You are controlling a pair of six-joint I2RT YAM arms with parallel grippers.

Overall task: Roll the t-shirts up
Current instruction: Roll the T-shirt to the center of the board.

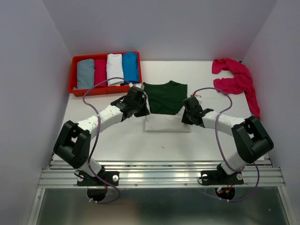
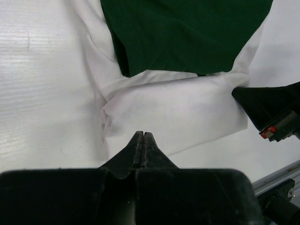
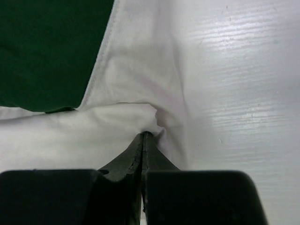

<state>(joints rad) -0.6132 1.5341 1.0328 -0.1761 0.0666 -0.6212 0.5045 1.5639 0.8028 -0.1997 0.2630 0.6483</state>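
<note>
The white t-shirt [image 1: 168, 123] lies mid-table with its near part folded into a thick white band and dark green cloth [image 1: 165, 96] spread behind it. In the left wrist view the band [image 2: 178, 112] lies just beyond my left gripper [image 2: 143, 133], whose jaws are shut with nothing seen between them; it hovers at the band's left end [image 1: 143, 111]. My right gripper [image 3: 143, 134] is shut at the band's right end [image 1: 188, 121], and the white cloth [image 3: 93, 136] puckers at its tips. The magenta-pink t-shirt lies crumpled at the far right.
A red plastic tray [image 1: 73, 88] at the far left holds several rolled shirts: grey, magenta, white and blue. Grey walls close in on both sides. A metal rail [image 1: 159, 176] runs along the near table edge. The right gripper's body shows in the left wrist view [image 2: 272, 112].
</note>
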